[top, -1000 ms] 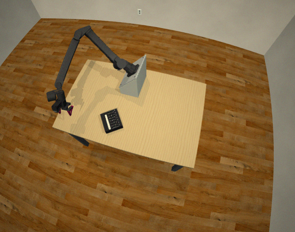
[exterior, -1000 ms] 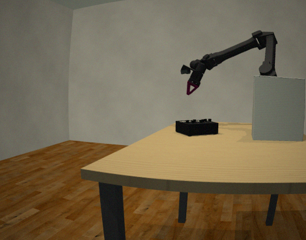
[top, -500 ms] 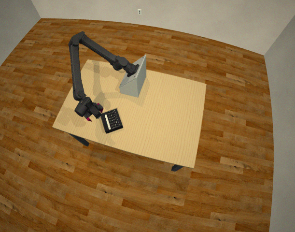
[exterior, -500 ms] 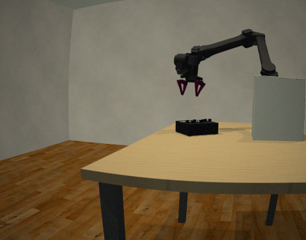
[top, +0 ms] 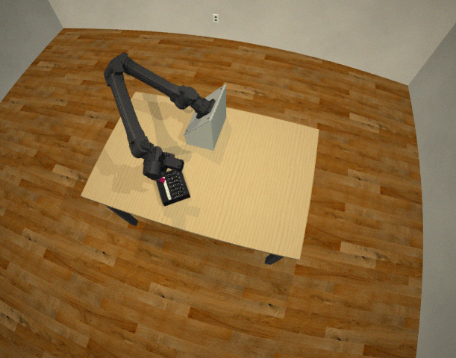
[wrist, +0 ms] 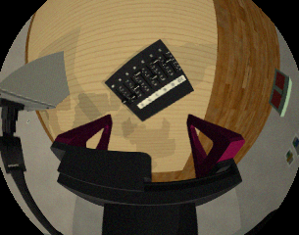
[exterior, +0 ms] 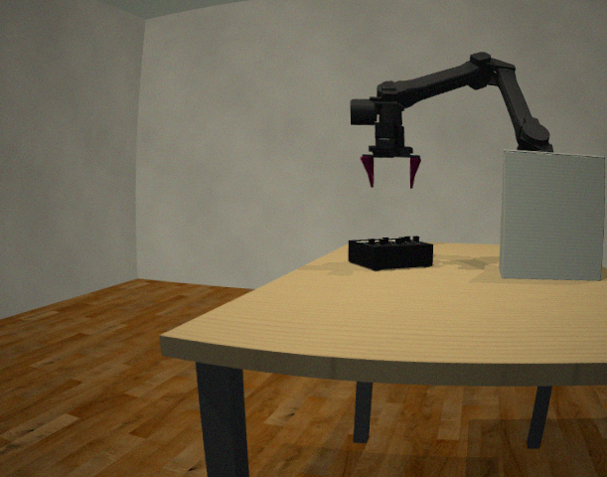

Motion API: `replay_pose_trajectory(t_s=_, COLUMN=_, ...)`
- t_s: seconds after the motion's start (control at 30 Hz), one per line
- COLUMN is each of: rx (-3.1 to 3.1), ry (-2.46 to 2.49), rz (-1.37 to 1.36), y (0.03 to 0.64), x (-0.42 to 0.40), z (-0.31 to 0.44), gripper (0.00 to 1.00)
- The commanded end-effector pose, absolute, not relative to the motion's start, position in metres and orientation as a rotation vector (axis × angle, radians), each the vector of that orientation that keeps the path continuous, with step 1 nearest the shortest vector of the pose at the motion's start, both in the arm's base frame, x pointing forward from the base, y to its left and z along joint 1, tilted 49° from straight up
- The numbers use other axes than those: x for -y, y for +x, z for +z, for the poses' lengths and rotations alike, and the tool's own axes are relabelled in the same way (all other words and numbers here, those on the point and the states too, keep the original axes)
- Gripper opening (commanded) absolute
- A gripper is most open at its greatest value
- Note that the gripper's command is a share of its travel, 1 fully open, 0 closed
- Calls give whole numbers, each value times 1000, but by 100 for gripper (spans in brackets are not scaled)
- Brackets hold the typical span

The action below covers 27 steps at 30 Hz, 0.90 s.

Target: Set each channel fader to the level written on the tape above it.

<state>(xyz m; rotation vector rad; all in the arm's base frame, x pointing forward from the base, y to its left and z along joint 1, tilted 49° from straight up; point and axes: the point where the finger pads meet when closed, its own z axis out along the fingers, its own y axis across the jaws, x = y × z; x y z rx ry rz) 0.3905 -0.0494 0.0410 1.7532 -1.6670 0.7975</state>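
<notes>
The lighting desk (top: 172,187) is a small black box with several faders and a white tape strip along one side. It stands flat on the wooden table near its left front part; it also shows in the exterior view (exterior: 390,253) and in the wrist view (wrist: 149,80). My gripper (exterior: 389,172), with magenta fingers, hangs well above the desk, pointing straight down. It is open and empty. In the wrist view the gripper (wrist: 152,140) has its fingers spread wide below the desk. The tape's numbers and the fader positions are too small to read.
A tall grey box (top: 208,120) stands on the table behind the desk and carries the arm's base; it shows at the right in the exterior view (exterior: 551,216). The table's left edge (top: 92,173) is close to the desk.
</notes>
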Motion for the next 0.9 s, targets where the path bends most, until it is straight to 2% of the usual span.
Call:
replay_pose_trajectory(t_s=0.0, rx=1672, ry=1767, rz=815, y=400, x=47, z=48, gripper=100)
replay_pose_trajectory(t_s=0.5, rx=1736, ry=1699, rz=831, y=392, x=54, z=36, gripper=100)
replay_pose_trajectory(t_s=0.73, rx=1913, ry=1554, rz=924, y=392, x=57, z=29, gripper=100)
replay_pose_trajectory(t_s=0.77, rx=1991, ry=1505, rz=977, y=407, x=55, z=35, gripper=100)
replay_pose_trajectory(t_s=0.87, rx=2140, ry=1333, rz=1045, y=392, x=61, z=21, gripper=100)
